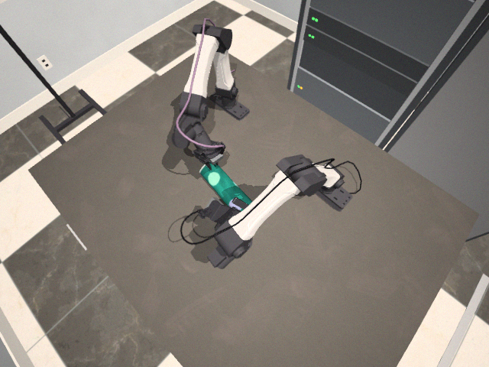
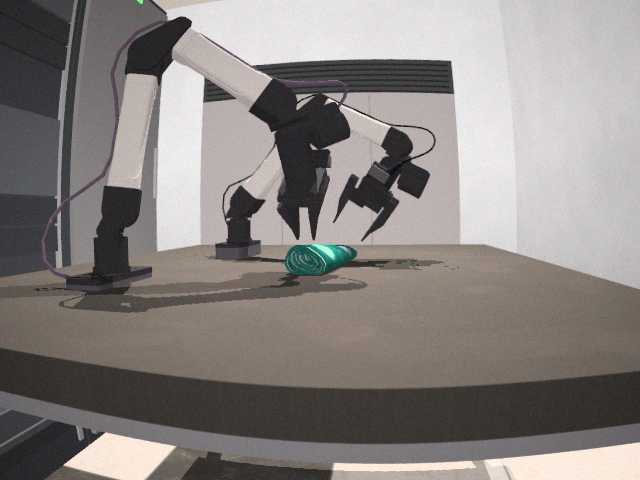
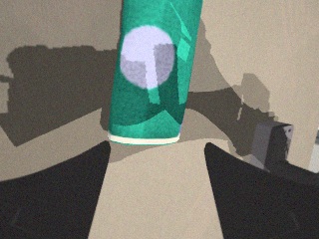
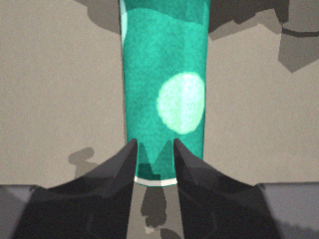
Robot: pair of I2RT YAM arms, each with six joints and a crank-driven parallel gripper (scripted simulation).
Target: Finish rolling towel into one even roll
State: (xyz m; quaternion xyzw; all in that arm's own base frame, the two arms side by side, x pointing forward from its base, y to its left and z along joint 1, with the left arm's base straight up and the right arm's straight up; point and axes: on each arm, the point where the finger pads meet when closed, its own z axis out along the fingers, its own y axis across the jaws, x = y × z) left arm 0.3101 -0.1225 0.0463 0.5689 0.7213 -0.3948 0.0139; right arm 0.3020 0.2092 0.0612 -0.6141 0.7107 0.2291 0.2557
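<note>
The green towel (image 1: 223, 183) (image 2: 333, 258) (image 3: 142, 110) (image 4: 159, 60) is a straight roll lying on the table, with pale round spots. Its near end in the exterior view shows a flattened coil, wider than tall. Whether the outermost layer lies tight at its lower right is unclear. My right gripper (image 1: 212, 164) (image 2: 305, 239) (image 4: 155, 141) is partly open and empty, fingertips just above that end. My left gripper (image 2: 348, 231) (image 3: 158, 144) is wide open and empty, raised near the other end. In the top view its fingers and that end are hidden by the left arm.
The left arm (image 1: 272, 193) spans over the roll's far end. The right arm (image 1: 201, 66) reaches in from the top in the top view. Both arm bases stand on the table (image 1: 296, 296) (image 2: 439, 330). A dark rack (image 1: 355, 51) stands beyond the table's edge.
</note>
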